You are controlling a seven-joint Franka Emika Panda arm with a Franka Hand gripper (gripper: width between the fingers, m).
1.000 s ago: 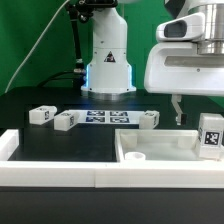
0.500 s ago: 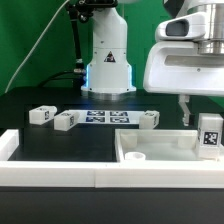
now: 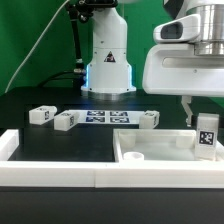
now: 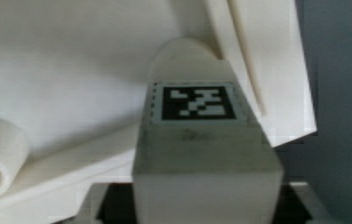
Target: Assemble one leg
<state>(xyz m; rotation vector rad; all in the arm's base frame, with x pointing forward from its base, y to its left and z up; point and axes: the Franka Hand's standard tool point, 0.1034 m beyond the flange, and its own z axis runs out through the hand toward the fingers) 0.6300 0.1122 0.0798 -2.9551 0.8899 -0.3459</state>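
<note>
Hanging down from the top of the exterior view's right side, the big white arm points its hand (image 3: 196, 118) straight at the surface (image 3: 60, 143). One dark finger (image 3: 187, 112) shows just beside a leg (image 3: 207, 135), which stands upright with its square tag facing the camera. In the wrist view that same leg (image 4: 199, 150) fills the middle of the picture, rising up from between the fingers, so the hand is pinching the leg.

The leg is at the far right end of the white panel (image 3: 160, 155), a flat white piece with a raised edge around it like a tray. I cannot tell if the leg's bottom touches the panel or sits just above it. A small round white bump (image 3: 136, 157) sits inside the panel near its left end.

Three more legs (image 3: 42, 115) (image 3: 66, 121) (image 3: 147, 121) lie on the dark surface, well apart from the hand. The marker board (image 3: 106, 118) lies flat between them. A long white rail (image 3: 50, 178) runs along the front of the surface.
</note>
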